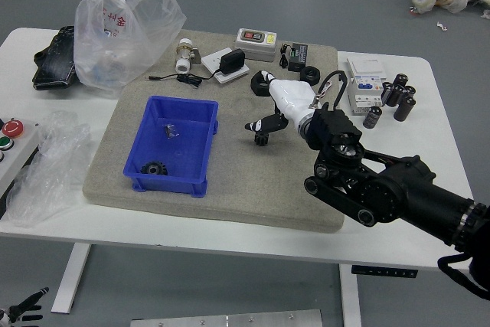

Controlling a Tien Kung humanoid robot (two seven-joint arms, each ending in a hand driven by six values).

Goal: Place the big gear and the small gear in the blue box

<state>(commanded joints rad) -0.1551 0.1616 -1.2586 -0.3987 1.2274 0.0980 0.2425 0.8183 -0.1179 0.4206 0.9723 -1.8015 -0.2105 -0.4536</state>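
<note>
Black gear (262, 139), 7 o'clock of spread right hand (292, 102): centre over it, pinch sides squarely, lift.

We see even, fairly bright light across the white worktop (429, 151), with soft, faint shadows. Inside the blue box (180, 152) the colour reads deep and clear; beyond it to the left, the plastic bag (130, 44) catches pale highlights. To its right, we find the white on the robot hand (292, 101) nearly washed out, its detail slightly soft
</note>
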